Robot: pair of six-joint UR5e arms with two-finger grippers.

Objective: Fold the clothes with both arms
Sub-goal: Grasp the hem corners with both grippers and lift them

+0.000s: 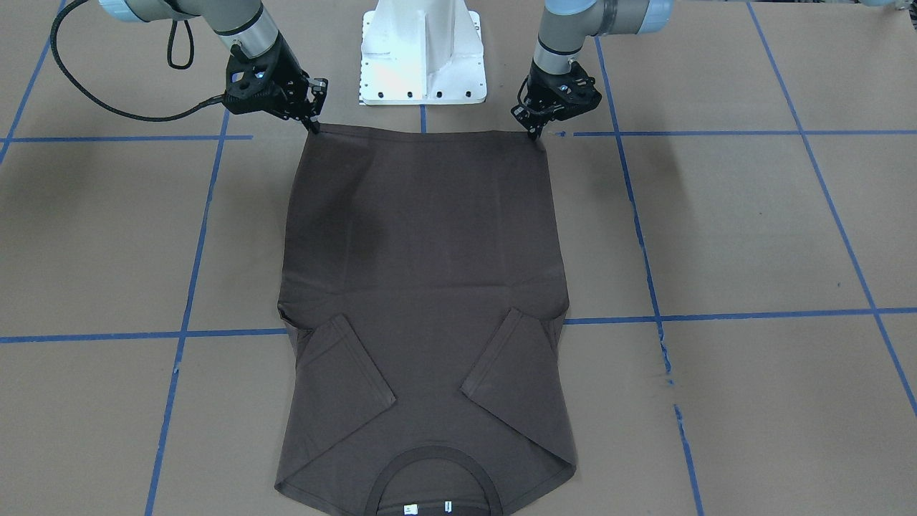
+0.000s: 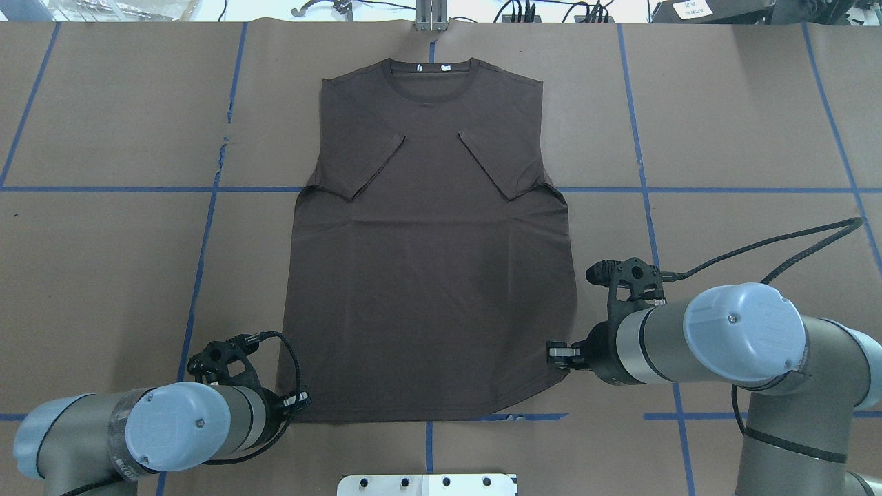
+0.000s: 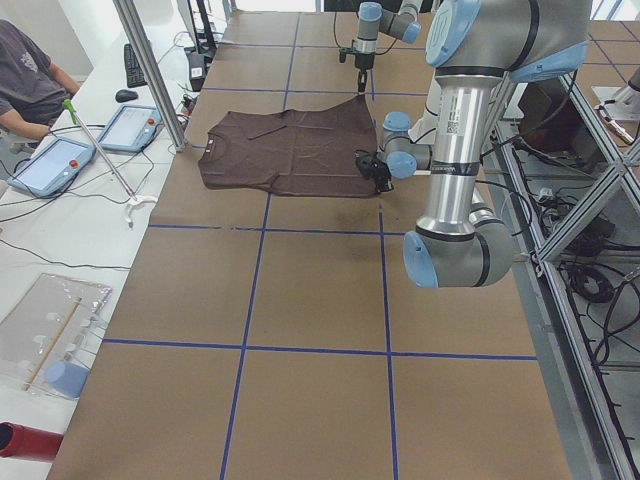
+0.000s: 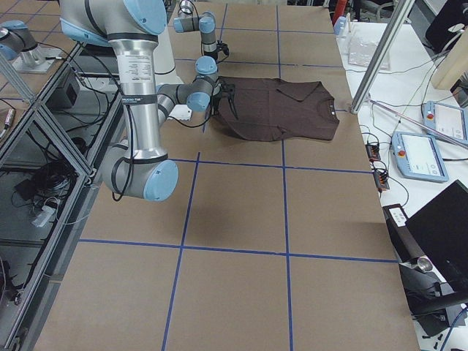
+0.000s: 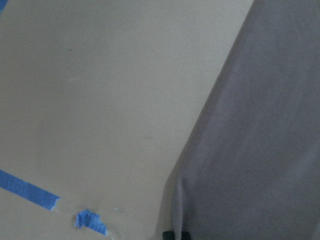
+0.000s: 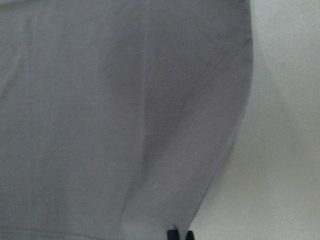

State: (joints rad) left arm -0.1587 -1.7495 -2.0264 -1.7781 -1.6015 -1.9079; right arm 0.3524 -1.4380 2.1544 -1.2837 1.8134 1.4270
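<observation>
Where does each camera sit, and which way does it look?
Front-facing: across the table, facing the robot, looking down on the T-shirt; left gripper, right gripper, white base.
Overhead: behind the robot's shoulders, looking forward, down; left arm, right arm.
Exterior left: table's end; left arm nearest.
Exterior right: opposite end; right arm nearest.
Left wrist: down at a hem corner; own fingertips.
Right wrist: same, other corner.
Front-facing and overhead share T-shirt and grippers, mirrored.

The front view crops the T-shirt [image 1: 423, 287] at its collar [image 1: 434, 453].
</observation>
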